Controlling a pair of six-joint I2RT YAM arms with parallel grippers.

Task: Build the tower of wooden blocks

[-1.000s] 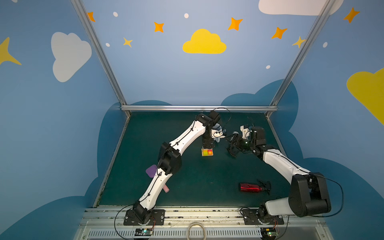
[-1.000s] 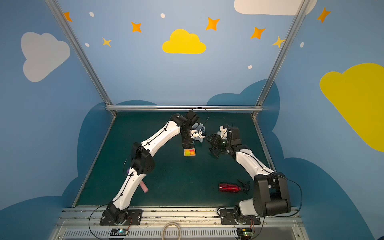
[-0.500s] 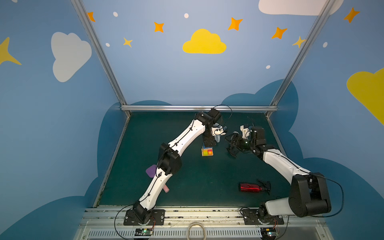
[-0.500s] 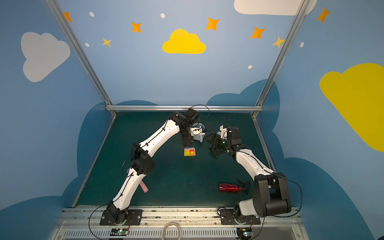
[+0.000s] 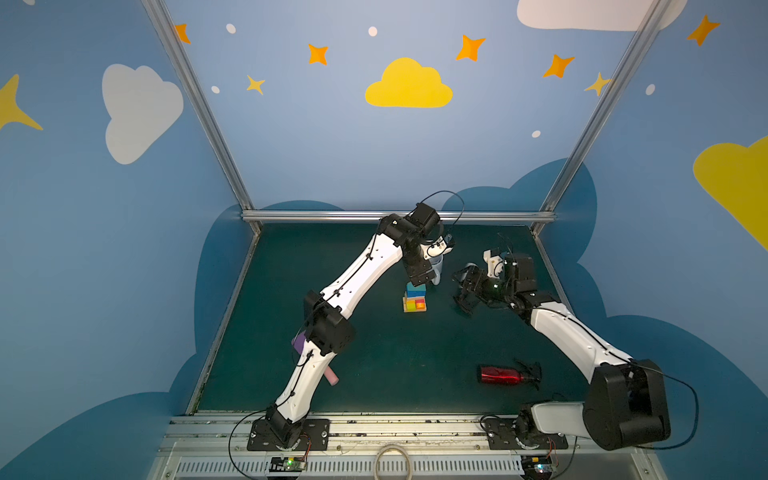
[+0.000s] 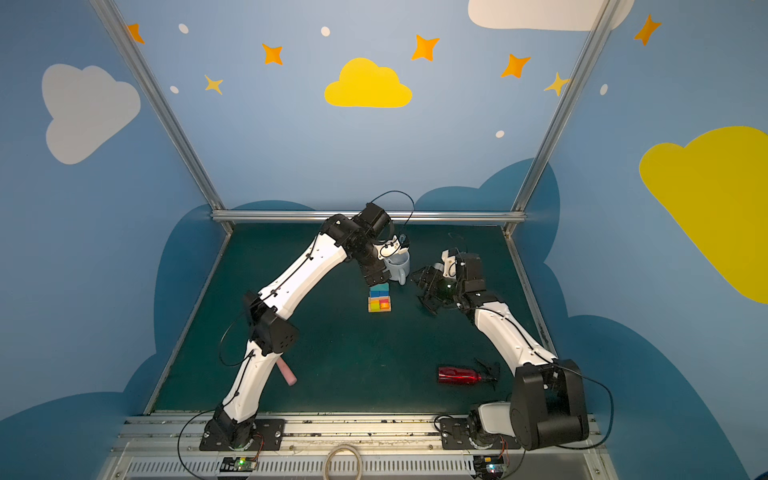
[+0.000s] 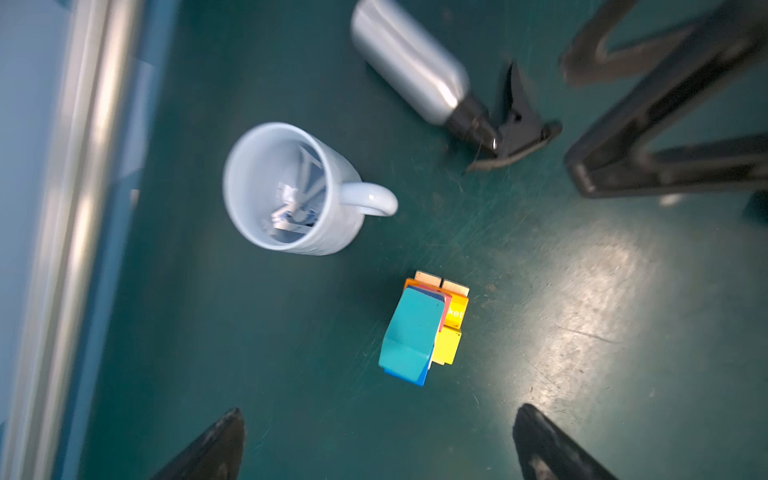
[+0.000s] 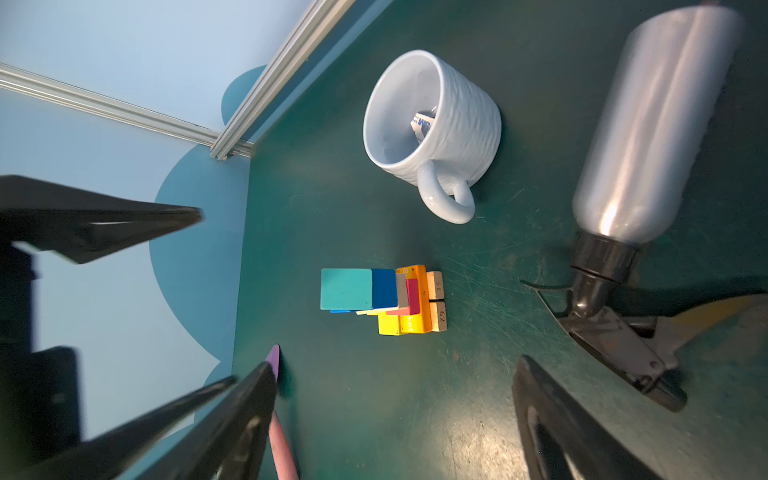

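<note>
The green table (image 5: 374,374) fills the booth floor. Over its back half the left gripper (image 7: 380,411) hangs with its fingers spread wide and nothing in them. The right gripper (image 8: 395,365), off to the side, gapes empty too. A silver spray bottle (image 8: 648,124) lies near it, and a red spray bottle (image 5: 500,375) lies nearer the front. The white mug (image 6: 397,266) stands just behind the tower (image 5: 414,297), which rises between the two grippers, teal piece (image 7: 411,332) on top.
</note>
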